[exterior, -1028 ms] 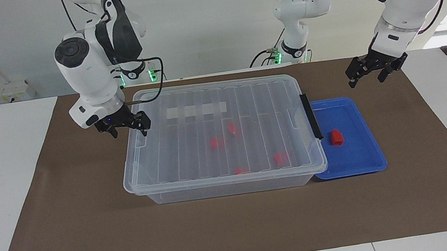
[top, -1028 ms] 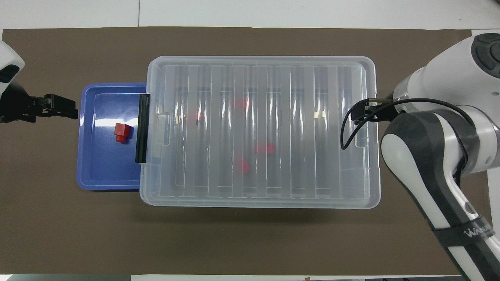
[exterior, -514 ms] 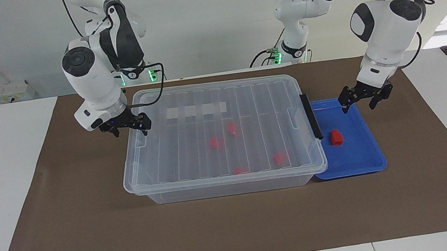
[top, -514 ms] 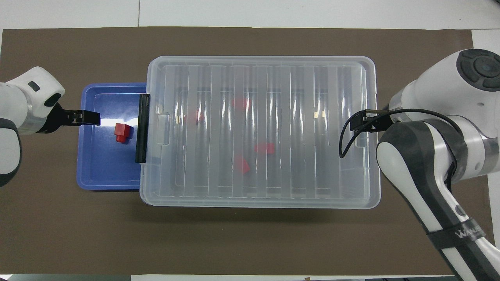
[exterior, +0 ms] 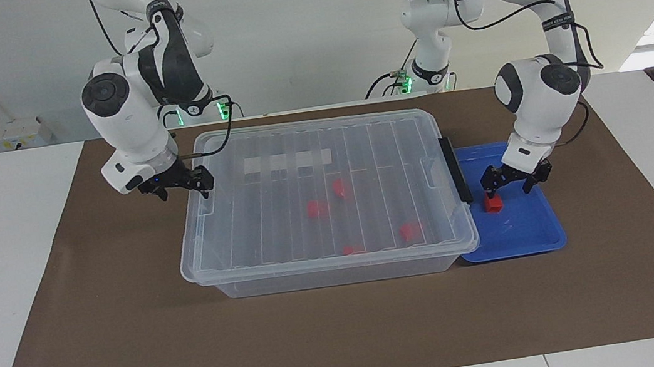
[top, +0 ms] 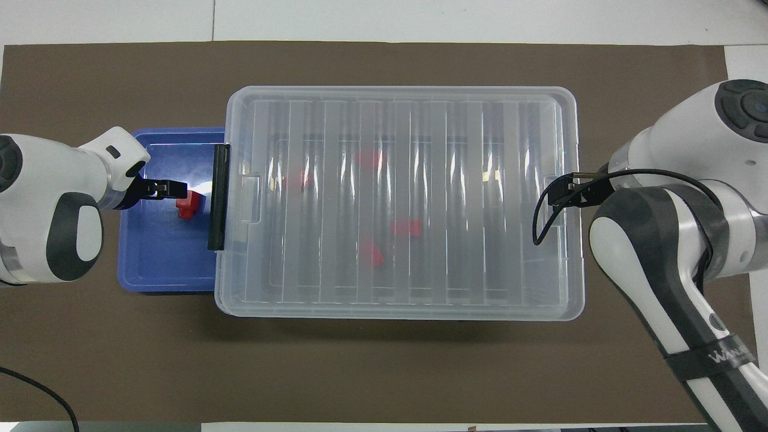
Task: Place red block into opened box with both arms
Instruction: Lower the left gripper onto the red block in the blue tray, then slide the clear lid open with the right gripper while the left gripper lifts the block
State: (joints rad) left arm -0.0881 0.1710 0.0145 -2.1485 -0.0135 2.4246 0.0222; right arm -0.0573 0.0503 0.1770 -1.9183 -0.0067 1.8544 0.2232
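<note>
Now my left gripper point(exterior: 513, 182), jaws spread, nears the red block point(exterior: 492, 203) from above: centre, then close squarely; right gripper point(exterior: 179, 186) open beside the box point(exterior: 330, 259).

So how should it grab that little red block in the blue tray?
From straight above, closing the left gripper on the red block's wider body. It lies on its side in the tray, narrow step at one end, its sides clear.

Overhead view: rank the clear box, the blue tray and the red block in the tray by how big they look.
1. Clear box, lid on, by far the largest.
2. Blue tray, partly hidden under the box's handle end and the left arm.
3. Red block, the smallest, partly covered by the left hand.
</note>
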